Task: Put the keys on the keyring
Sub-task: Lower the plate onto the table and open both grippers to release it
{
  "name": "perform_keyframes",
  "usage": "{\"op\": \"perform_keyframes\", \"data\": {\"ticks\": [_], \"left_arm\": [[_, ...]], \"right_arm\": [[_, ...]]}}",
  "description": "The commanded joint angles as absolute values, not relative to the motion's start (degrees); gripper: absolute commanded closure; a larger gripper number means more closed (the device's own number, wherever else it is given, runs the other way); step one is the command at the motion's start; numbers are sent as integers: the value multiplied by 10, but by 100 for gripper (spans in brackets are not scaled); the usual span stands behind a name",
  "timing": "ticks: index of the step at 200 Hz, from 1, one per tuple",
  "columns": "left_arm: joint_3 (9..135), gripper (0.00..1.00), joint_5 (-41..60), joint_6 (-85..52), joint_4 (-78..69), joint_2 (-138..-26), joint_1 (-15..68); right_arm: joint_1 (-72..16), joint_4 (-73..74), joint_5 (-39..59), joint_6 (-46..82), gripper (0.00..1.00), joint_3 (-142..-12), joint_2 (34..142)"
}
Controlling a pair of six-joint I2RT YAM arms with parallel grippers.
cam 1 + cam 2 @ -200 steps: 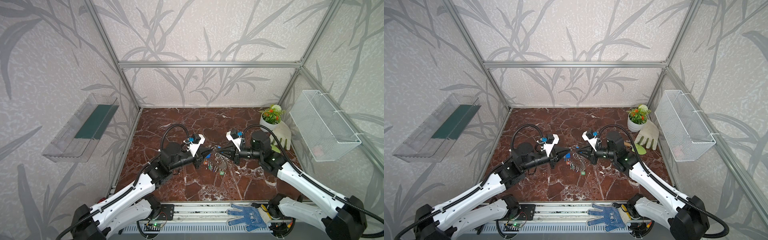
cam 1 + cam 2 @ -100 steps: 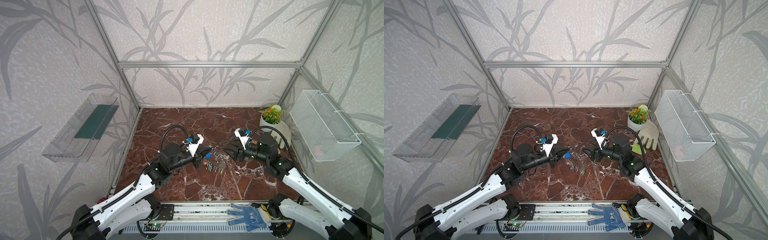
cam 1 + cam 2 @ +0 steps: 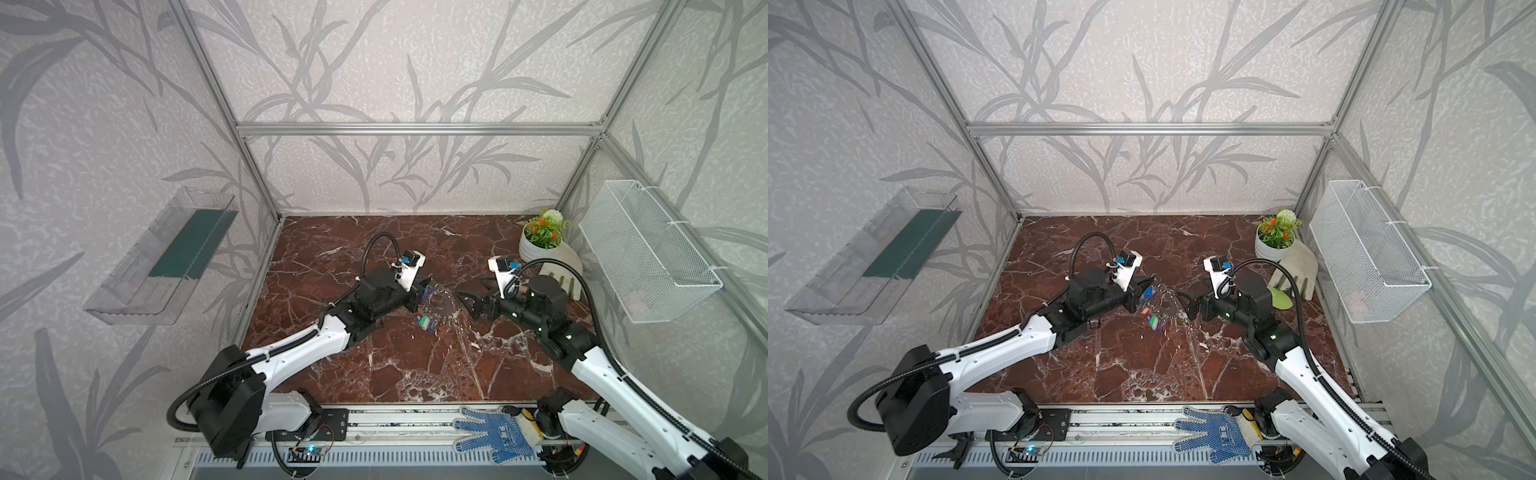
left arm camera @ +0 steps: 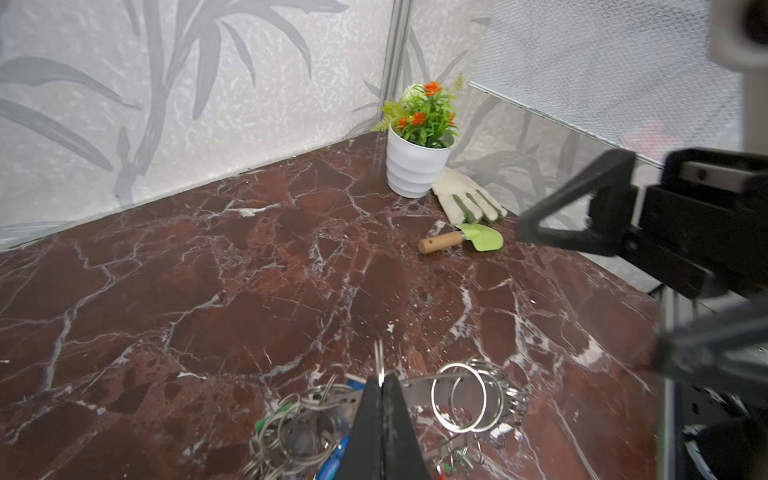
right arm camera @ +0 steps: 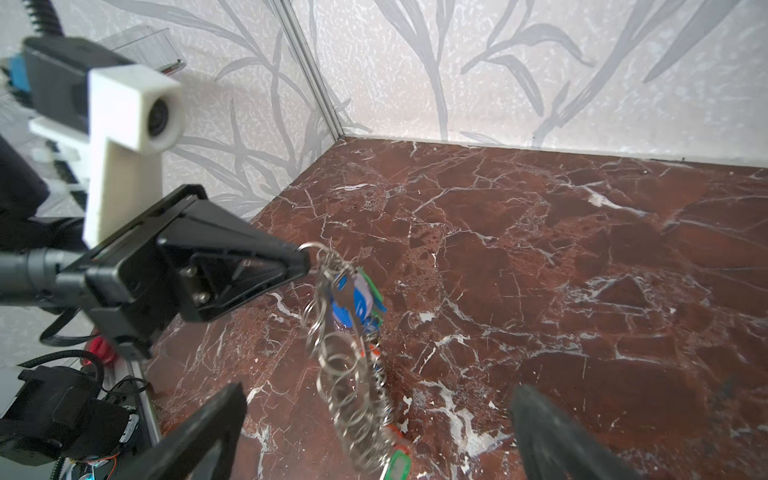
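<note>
Keyring point(image 5: 353, 374): flat grey metal disc, rim crowded with small wire split rings point(image 4: 457, 401); one split ring at the upper edge is pinched in the closed tips of the left gripper point(image 5: 299, 259); the disc hangs down from that ring, edge-on in the right wrist view; in both top views it sits tilted, near mid-table point(image 3: 442, 301) point(image 3: 1165, 305); whether the lower edge touches the tabletop point(image 5: 540, 291) cannot be told.

Keys point(image 5: 347, 299): hung on the rim rings, bunched against the disc; blue tags lie just below the pinched ring; a green tag point(image 5: 397, 461) hangs at the lower end; a red tag point(image 3: 1145, 311) shows in a top view; the silver blades are lost among the rings.
</note>
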State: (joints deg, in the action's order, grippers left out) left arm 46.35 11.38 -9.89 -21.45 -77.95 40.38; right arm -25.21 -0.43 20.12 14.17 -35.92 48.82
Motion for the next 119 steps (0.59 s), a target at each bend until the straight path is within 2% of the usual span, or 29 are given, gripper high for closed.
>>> {"op": "perform_keyframes", "data": {"ticks": [1,64,73,102,119], "left_arm": [[494,100,104,-136,-343,-814,383],[358,99,104,-181,-401,-794,384],[332,94,96,-189,-402,-783,383],[272,68,65,-212,-393,-725,383],[265,50,34,-221,-359,-676,383]], "right_arm": [[-245,-13,191,151,1,-351,472],[-231,1,184,161,1,-314,456],[-230,9,180,165,1,-310,456],[-228,35,159,179,1,-305,455],[-227,40,130,178,1,-311,454]]}}
